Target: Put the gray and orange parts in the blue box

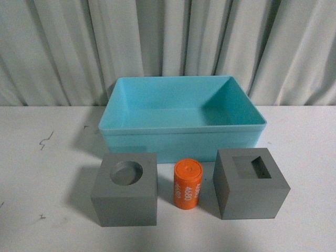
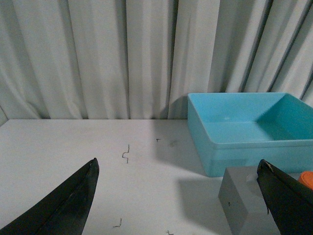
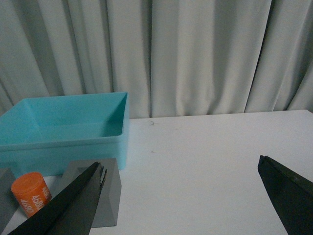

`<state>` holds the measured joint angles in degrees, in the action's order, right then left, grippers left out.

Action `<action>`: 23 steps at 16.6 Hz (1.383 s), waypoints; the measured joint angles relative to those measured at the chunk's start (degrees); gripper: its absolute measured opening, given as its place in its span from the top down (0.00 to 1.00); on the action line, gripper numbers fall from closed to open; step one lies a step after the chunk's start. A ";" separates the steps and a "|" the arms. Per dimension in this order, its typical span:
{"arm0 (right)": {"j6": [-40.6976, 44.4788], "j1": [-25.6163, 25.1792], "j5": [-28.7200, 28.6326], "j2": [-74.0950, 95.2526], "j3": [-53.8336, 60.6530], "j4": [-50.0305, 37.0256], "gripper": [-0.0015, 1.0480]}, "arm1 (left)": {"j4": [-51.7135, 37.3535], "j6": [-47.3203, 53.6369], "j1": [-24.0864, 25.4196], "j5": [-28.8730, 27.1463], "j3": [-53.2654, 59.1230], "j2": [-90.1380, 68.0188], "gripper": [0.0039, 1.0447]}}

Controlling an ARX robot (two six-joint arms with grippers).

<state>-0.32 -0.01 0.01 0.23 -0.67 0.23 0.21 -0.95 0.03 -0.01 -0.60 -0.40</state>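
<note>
- Parts: three in a row near the table front edge. The gray cube with round recess is left, the orange cylinder stands upright in the middle, and the gray cube with rectangular recess is right. They sit near each other, none touching.
- Target: blue box just behind the row, centred, toward the back edge. It is empty, so nothing is placed yet.
- Tools: left gripper has its fingers spread wide with nothing between them. A gray cube corner sits beside one finger.
- Same for the right gripper: wide open, empty, hanging over bare table, with cube and cylinder off to one side.
- Neither arm shows in the front view.
- Step in hand, my read: first pick, each arm taking the cube on its own side.
- Come down square on two opposite flat faces. The cubes look wide, so keep the fingers at full spread until they straddle.
- Lift clear of the box rim and release low over the floor.
- Leave the cylinder till last and pinch it across its diameter. A sideways nudge likely tips it, and then it rolls.
</note>
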 joint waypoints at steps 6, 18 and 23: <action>0.00 0.00 0.00 0.00 -0.02 0.00 0.06 | 0.00 0.00 0.00 0.00 0.00 0.00 0.06; 0.00 0.00 0.00 0.00 0.00 0.00 0.06 | 0.00 0.00 0.00 0.00 0.00 0.00 0.06; 0.00 0.00 0.00 -0.02 0.00 0.02 0.06 | 0.00 0.00 0.00 0.00 0.00 0.00 0.06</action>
<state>-0.32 -0.01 0.01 0.21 -0.67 0.25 0.21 -0.95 0.03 -0.01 -0.60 -0.40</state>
